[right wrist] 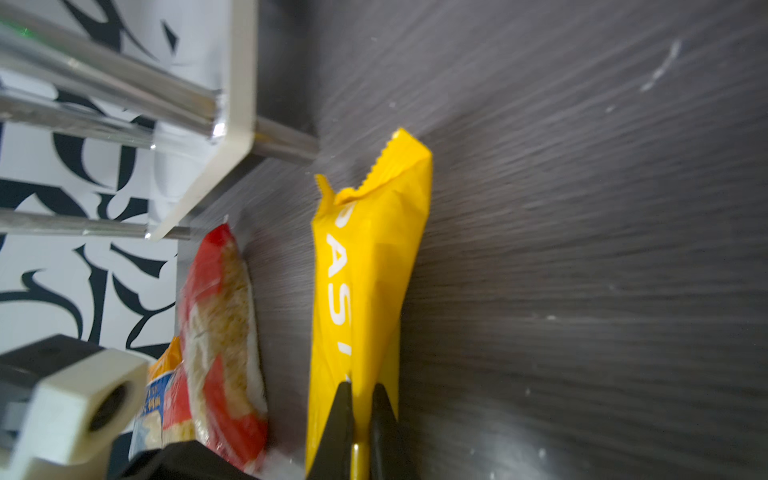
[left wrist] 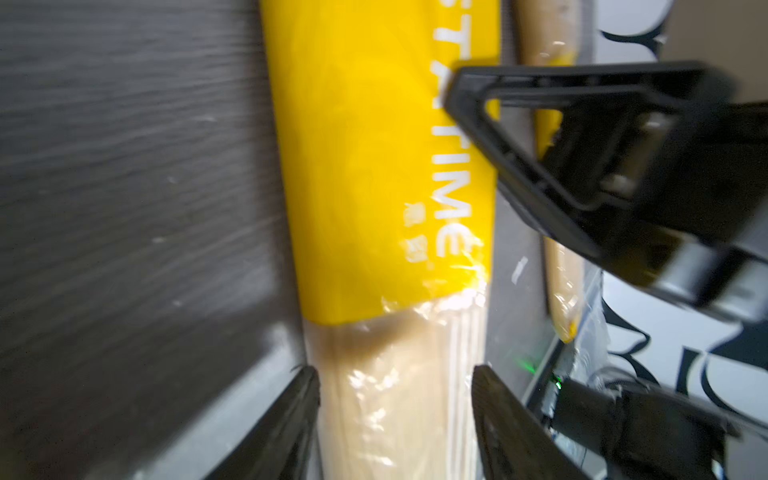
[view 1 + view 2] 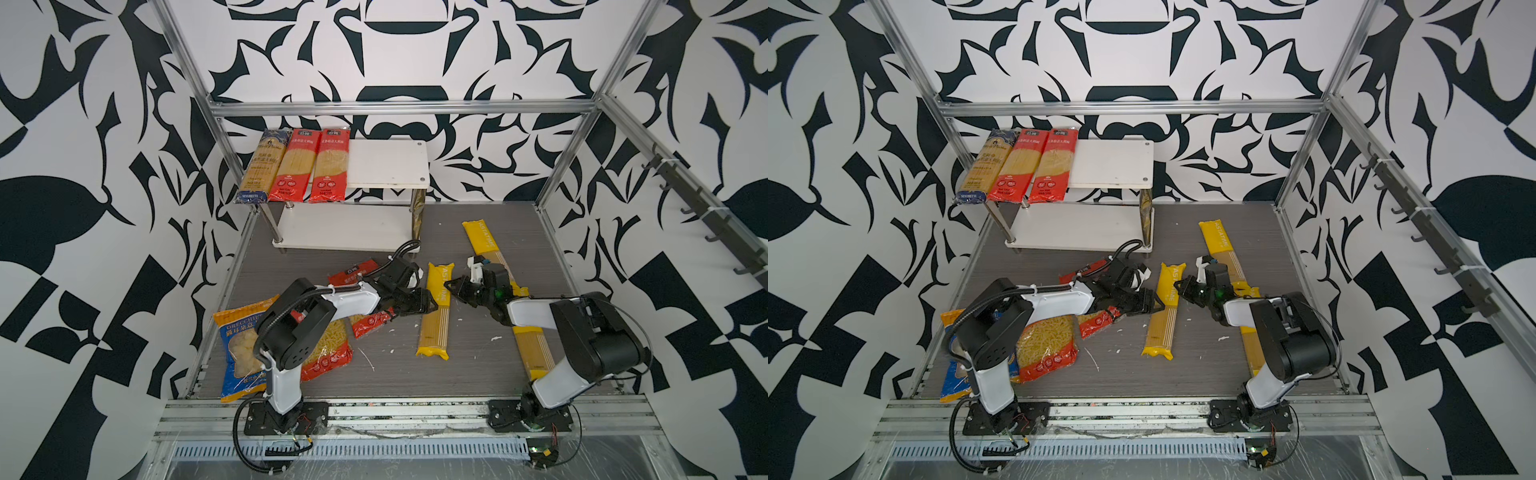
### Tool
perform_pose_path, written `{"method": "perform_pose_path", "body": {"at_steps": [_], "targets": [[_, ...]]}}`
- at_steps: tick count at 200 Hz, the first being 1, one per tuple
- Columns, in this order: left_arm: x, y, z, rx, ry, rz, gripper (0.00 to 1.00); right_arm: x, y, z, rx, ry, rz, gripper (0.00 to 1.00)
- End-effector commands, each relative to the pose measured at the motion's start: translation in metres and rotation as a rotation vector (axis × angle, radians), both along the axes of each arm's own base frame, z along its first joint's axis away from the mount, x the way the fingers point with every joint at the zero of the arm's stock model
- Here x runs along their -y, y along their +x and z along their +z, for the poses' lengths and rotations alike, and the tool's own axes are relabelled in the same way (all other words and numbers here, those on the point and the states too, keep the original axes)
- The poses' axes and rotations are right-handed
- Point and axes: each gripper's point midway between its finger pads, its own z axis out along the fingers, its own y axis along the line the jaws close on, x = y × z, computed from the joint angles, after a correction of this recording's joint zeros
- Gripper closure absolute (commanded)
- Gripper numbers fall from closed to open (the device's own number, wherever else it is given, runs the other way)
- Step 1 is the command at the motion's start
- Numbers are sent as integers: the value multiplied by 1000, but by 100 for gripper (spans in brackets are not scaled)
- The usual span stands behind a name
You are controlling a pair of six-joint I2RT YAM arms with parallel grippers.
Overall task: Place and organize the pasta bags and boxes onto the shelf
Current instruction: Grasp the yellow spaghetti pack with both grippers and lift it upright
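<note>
A long yellow pasta packet [image 3: 434,332] lies mid-table. My left gripper [image 2: 395,374] straddles its clear section, still part open, a finger on either side. My right gripper [image 1: 361,386] is shut on the packet's yellow end nearest the shelf. In both top views the two grippers [image 3: 432,307] [image 3: 448,286] meet over it. The shelf [image 3: 386,164] stands at the back, with a dark-blue packet [image 3: 262,166] and two long red packets [image 3: 293,166] [image 3: 330,166] on the left of its top board. Its lower board [image 3: 345,228] is bare.
Another long yellow packet [image 3: 484,241] lies partly under the right arm. Red bags [image 3: 353,272] [image 3: 328,353] and a blue-orange bag [image 3: 237,345] lie under and beside the left arm. Aluminium frame rails [image 3: 399,108] border the table.
</note>
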Motion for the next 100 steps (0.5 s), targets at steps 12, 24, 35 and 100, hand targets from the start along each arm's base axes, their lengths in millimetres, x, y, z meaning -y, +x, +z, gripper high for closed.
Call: {"method": "perform_pose_path", "body": {"at_steps": [12, 24, 35, 100], "targets": [[-8, -3, 41, 96, -112, -37, 34, -15, 4, 73, 319, 57, 107, 100], [-12, -3, 51, 131, -158, -38, 32, -17, 0, 94, 417, 86, 121, 100], [-16, -3, 59, 161, -203, -40, 30, -17, -6, 114, 505, 110, 132, 100], [-33, -1, 105, 319, -437, -86, 16, -32, -49, 224, 840, 230, 309, 100]]}}
